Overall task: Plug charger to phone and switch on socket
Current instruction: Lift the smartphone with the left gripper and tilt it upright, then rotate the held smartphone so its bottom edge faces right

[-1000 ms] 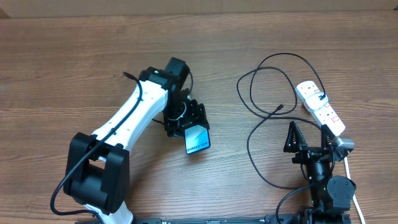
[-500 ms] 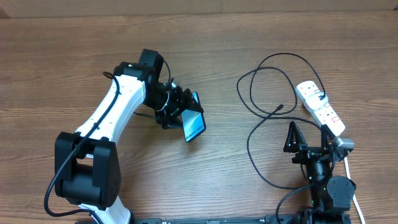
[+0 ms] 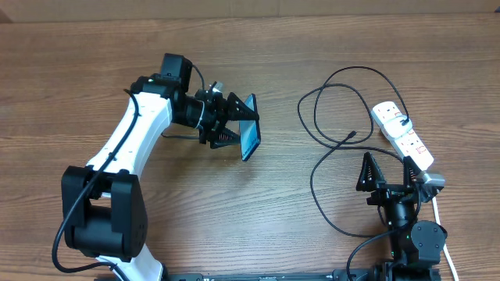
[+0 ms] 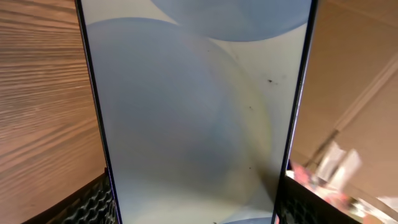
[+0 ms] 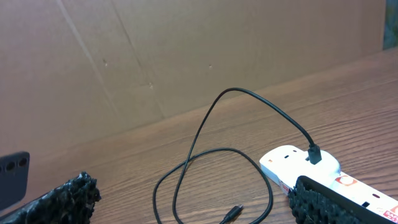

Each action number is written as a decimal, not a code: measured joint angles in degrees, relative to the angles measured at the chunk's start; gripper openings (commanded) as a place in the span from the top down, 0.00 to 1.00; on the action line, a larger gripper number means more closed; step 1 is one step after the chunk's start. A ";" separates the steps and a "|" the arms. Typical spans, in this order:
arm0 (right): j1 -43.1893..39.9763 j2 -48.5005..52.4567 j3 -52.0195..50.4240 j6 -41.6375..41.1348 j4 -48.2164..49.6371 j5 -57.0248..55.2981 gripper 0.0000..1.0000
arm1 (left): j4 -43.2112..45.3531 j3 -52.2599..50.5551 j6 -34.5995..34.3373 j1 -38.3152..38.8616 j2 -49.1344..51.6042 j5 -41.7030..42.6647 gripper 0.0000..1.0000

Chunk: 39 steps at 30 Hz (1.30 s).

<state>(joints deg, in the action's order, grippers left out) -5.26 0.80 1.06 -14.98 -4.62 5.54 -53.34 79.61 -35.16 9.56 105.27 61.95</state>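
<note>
My left gripper (image 3: pixel 233 123) is shut on the phone (image 3: pixel 250 137) and holds it off the table, turned on edge with its back towards the right. In the left wrist view its pale blue-green screen (image 4: pixel 193 112) fills the space between my fingers (image 4: pixel 90 202). The charger, a thin black cable (image 3: pixel 316 117), loops on the table at the right; its plug tip (image 3: pixel 354 136) lies free and its other end sits in the white socket strip (image 3: pixel 403 134). My right gripper (image 3: pixel 386 168) is open and empty, just short of the tip (image 5: pixel 233 213) and the strip (image 5: pixel 292 163).
A brown cardboard wall (image 5: pixel 186 56) stands at the far table edge. The strip's thick white cord (image 3: pixel 440 222) runs down past my right arm. The phone's dark back (image 5: pixel 13 179) shows at the left of the right wrist view.
My left arm has carried the phone up and away from the front edge, turning it from face-up to on edge. The right arm, cable and strip have not moved.
</note>
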 measured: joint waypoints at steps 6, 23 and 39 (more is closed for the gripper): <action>0.00 0.00 0.00 0.00 0.02 0.00 0.00 | 0.31 0.00 -0.74 -0.68 0.00 4.42 0.46; 0.00 0.00 0.00 0.00 0.07 0.00 0.00 | 0.33 0.00 -4.31 -0.68 0.00 9.70 0.46; 0.00 0.00 0.00 0.00 0.04 0.00 0.00 | 0.33 0.00 -5.01 -0.68 0.00 10.12 0.46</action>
<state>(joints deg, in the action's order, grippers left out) -5.26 0.80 1.06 -14.98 -4.58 5.54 -53.01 79.61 -40.16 8.88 105.27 72.07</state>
